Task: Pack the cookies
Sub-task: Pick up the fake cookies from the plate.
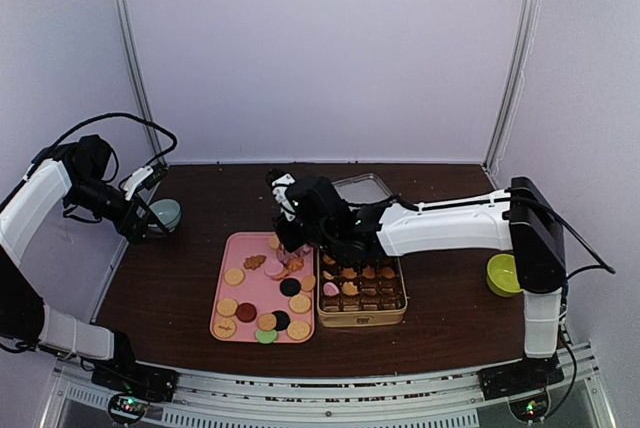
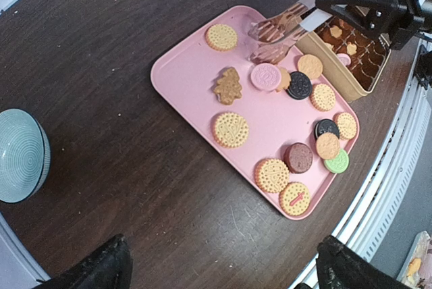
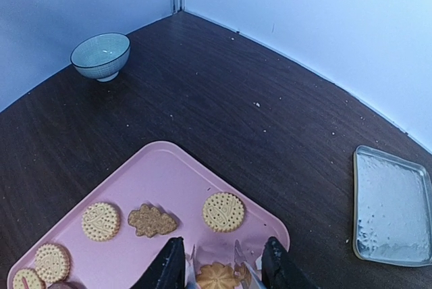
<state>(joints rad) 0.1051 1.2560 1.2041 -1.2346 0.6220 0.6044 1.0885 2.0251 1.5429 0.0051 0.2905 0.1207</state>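
Observation:
Several cookies lie on a pink tray, mostly round and tan, with pink, black, dark red and green ones. My right gripper hovers over the tray's far corner, shut on shiny tongs. In the right wrist view a tan flower-shaped cookie sits between the tong blades, between my gripper fingers; I cannot tell if it is lifted. The gold tin beside the tray holds some cookies in its cups. My left gripper stands wide open and empty, above bare table left of the tray.
A blue-grey bowl sits at the table's left, near my left gripper. The tin's silver lid lies behind the tin. A green bowl stands at the right, by the right arm's base.

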